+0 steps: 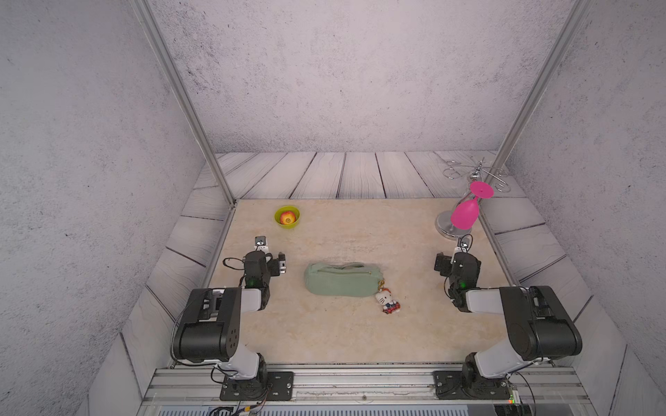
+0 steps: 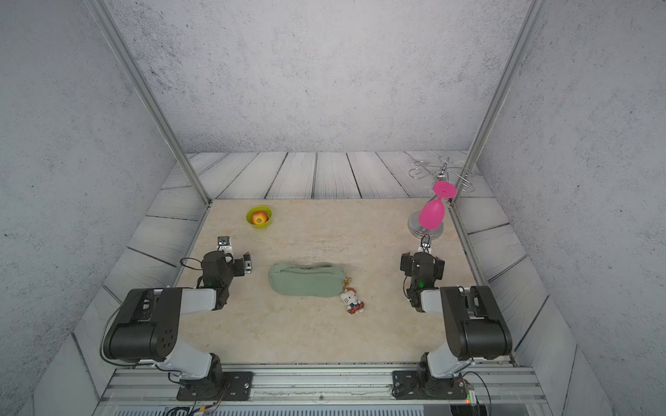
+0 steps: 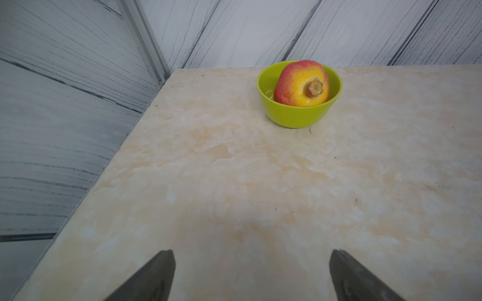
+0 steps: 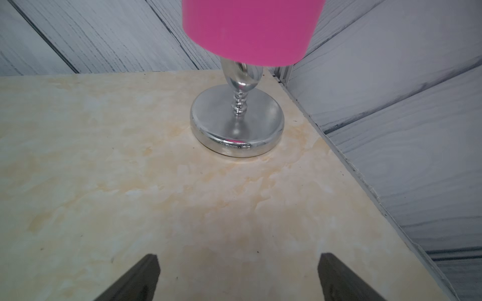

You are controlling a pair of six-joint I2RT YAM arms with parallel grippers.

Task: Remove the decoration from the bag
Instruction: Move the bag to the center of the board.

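The bag (image 1: 340,280) is soft, matt, sage-green cloth. The chain (image 1: 381,284) at its end is shiny gold metal, and the charm (image 1: 387,302) looks like plush fabric. The desk (image 1: 324,335) has a smooth, marble-patterned beige top with a faint sheen. The bowl (image 3: 300,114) is glossy lime-green plastic, and the fruit (image 3: 294,80) is smooth and waxy. The stand (image 4: 208,114) is mirror-polished metal, while the pink glass (image 4: 250,28) is smooth and matt. The walls (image 1: 324,72) look like rough grey concrete, and the lower panels (image 1: 360,176) like grained wood.
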